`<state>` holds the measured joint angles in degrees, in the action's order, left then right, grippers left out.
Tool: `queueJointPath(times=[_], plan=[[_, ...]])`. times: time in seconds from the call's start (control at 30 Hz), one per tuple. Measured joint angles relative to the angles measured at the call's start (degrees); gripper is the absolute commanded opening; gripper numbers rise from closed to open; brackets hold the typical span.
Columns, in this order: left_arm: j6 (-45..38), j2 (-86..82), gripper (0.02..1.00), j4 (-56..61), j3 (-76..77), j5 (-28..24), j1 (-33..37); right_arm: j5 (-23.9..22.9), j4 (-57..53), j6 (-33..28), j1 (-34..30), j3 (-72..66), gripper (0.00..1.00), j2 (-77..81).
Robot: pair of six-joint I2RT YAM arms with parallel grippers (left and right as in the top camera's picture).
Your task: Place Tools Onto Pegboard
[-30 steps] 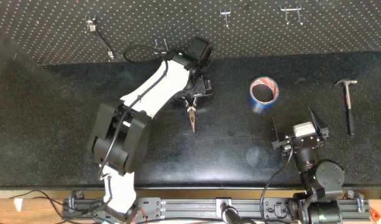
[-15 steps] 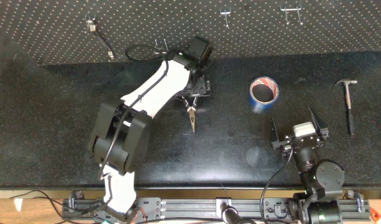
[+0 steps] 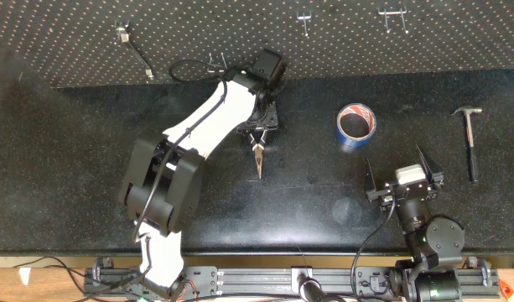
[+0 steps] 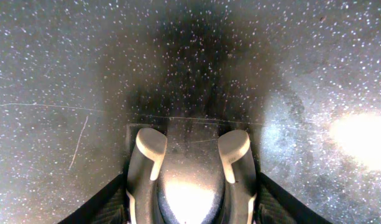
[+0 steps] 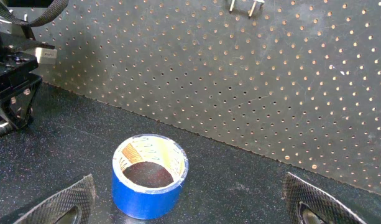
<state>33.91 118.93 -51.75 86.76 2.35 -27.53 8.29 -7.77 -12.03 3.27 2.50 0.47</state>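
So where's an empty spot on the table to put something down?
Bare table left of the left arm, and between the pliers and the tape roll. Crowded: around the left end effector at the pliers, and by the right end effector near the hammer.

So the whole thing sits on a black worktop (image 3: 64, 168) with tiny white speckles all over it, and a dark pegboard (image 3: 55, 42) stands along the far edge as the back wall. Light bounces off the top in one bright patch (image 4: 359, 134), and a pale wood strip (image 3: 324, 257) runs along the near edge.
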Motion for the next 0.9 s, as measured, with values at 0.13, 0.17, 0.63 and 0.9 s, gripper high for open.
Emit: queueJointPath(times=[0.13, 0.17, 0.63, 0.9], plan=[[0.0, 0.0, 0.474, 0.0, 0.0, 0.0, 0.0, 0.0, 0.0, 0.0, 0.0, 0.0, 0.976, 0.0], [0.0, 0.0, 0.472, 0.0, 0.0, 0.0, 0.0, 0.0, 0.0, 0.0, 0.0, 0.0, 0.976, 0.0], [0.02, 0.0, 0.029, -0.31, 0.04, 0.2, 0.0, 0.0, 0.0, 0.0, 0.0, 0.0, 0.976, 0.0], [0.0, -15.87, 0.029, -12.74, -0.04, 4.74, 0.02, 0.0, -0.02, 0.0, 0.0, 0.0, 0.976, 0.0]])
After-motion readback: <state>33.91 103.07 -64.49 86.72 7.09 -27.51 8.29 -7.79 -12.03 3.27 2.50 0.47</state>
